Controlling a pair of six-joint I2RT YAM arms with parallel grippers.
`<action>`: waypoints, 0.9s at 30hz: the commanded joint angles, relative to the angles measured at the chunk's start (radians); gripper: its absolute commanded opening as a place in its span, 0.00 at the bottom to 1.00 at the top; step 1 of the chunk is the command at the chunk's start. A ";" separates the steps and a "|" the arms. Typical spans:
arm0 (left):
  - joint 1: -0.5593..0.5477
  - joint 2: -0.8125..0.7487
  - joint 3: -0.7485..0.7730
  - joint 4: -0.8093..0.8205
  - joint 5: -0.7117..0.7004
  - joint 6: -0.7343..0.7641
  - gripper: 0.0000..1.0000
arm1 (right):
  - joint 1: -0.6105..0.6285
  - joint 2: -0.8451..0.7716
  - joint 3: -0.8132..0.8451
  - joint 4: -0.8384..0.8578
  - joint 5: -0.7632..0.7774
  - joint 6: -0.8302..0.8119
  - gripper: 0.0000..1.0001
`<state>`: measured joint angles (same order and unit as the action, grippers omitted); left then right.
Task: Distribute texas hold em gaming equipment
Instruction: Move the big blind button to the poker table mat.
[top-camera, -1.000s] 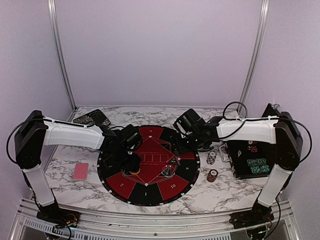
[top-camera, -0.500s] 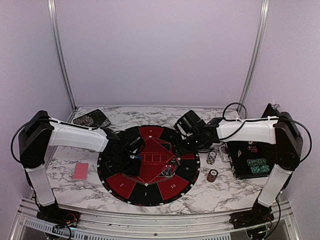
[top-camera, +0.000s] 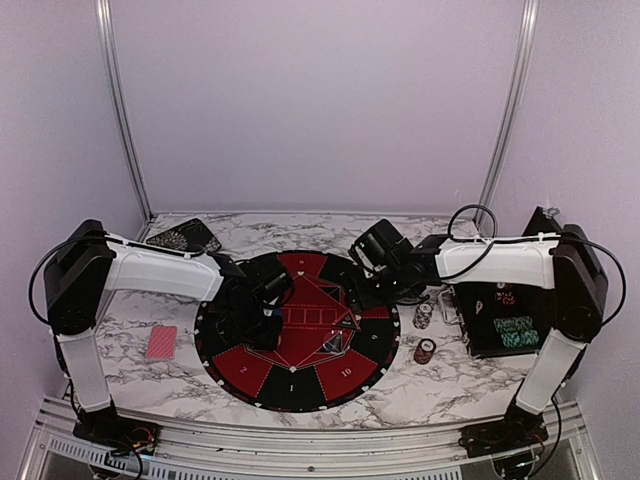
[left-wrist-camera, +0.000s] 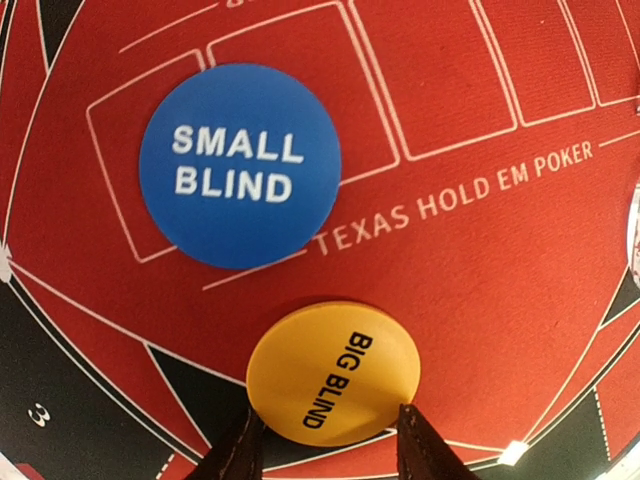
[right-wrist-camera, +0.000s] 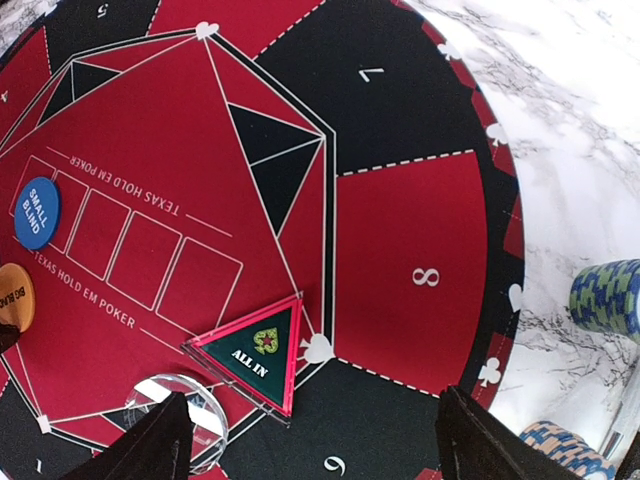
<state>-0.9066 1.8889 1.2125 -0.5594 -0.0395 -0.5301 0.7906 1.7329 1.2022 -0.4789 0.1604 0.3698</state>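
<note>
Left wrist view: round orange BIG BLIND disc (left-wrist-camera: 333, 372) newly grasped by left end effector (left-wrist-camera: 328, 438); delivery pending; right end effector (right-wrist-camera: 318, 438) released.

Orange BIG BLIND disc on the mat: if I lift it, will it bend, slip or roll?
The flat round orange BIG BLIND disc looks like rigid plastic, so probably no bending. The left fingers pinch only its smooth rim, so it may slip or pivot. Dropped on edge, it could roll.

The white-and-black left arm (top-camera: 160, 272) reaches inward, elbow raised, its left gripper (left-wrist-camera: 328, 418) pinched on a flat round orange disc (left-wrist-camera: 333, 372). The matching right arm (top-camera: 495, 258) reaches inward too, its right gripper (right-wrist-camera: 315, 405) spread wide.
</note>
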 joint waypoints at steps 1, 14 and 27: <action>-0.025 0.085 0.032 0.054 0.054 0.027 0.45 | -0.008 -0.037 -0.006 0.005 0.018 0.014 0.82; -0.040 0.206 0.179 0.054 0.055 0.039 0.45 | -0.009 -0.054 -0.005 -0.013 0.041 0.012 0.82; -0.013 0.372 0.398 0.013 0.011 0.045 0.47 | -0.012 -0.070 -0.010 -0.022 0.052 0.014 0.82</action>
<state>-0.9287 2.1551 1.5867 -0.5724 -0.0601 -0.4934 0.7868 1.6882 1.1934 -0.4896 0.1951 0.3706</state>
